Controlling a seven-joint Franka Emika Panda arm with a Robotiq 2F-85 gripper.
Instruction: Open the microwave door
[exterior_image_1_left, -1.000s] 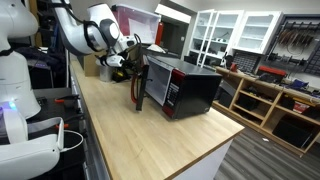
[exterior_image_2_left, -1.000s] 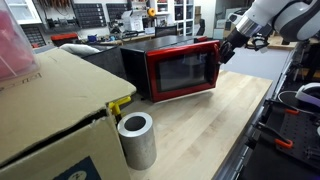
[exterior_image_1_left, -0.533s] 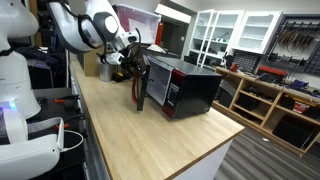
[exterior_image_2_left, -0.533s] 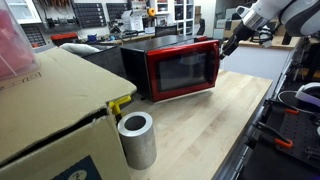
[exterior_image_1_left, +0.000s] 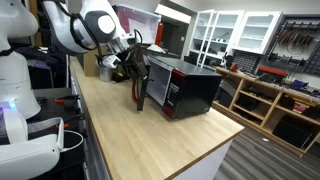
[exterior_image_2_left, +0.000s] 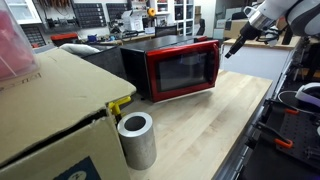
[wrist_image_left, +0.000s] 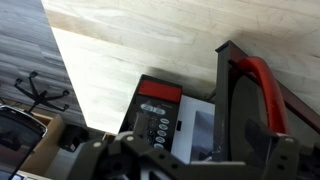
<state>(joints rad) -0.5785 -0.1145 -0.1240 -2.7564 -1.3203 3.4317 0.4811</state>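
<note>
The microwave (exterior_image_1_left: 190, 85) stands on the wooden counter (exterior_image_1_left: 140, 135), black casing with a red front. The microwave door (exterior_image_1_left: 140, 85) stands swung out from the body, and its red face with dark window shows in an exterior view (exterior_image_2_left: 182, 70). In the wrist view I look down on the control strip (wrist_image_left: 158, 118), the pale cavity and the door's free edge (wrist_image_left: 250, 100). My gripper (exterior_image_1_left: 128, 65) hangs above and beside the door's free edge, apart from it (exterior_image_2_left: 232, 47). Its fingers (wrist_image_left: 190, 168) are spread, with nothing between them.
A brown cardboard box (exterior_image_2_left: 50, 110) and a grey metal cylinder (exterior_image_2_left: 136, 140) stand near one camera. White glass-fronted cabinets (exterior_image_1_left: 235, 30) and wooden shelving (exterior_image_1_left: 265, 100) lie behind. A white robot body (exterior_image_1_left: 15, 90) stands beside the counter. An office chair (wrist_image_left: 40, 95) is on the floor.
My gripper has risen and drawn away from the door's free edge. The door has stayed swung out and the microwave has not shifted.
</note>
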